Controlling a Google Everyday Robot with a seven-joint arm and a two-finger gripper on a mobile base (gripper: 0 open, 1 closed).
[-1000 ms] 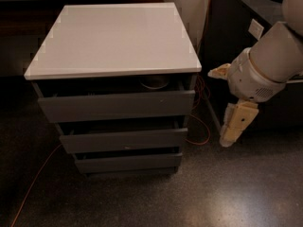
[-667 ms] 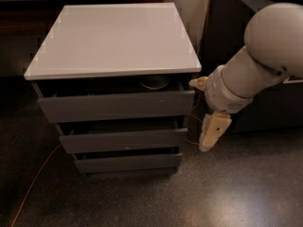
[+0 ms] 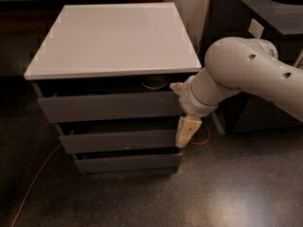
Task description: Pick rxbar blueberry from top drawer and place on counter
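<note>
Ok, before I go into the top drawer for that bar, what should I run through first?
1. Position: the gripper is at the right end of the top drawer front: ok.
2. The gripper is empty, fingers spread: ok.
3. Drawer open far enough to reach in: cannot tell, only a narrow gap shows under the counter.
4. The bar in sight: not ok, only a bowl shows in the gap.
5. Room on the counter for the bar: ok.

Gripper point(image 3: 178, 113) at right end of top drawer point(image 3: 109, 107) front, fingers point(image 3: 187, 129) spread; drawer slightly open under counter point(image 3: 113, 37)
</note>
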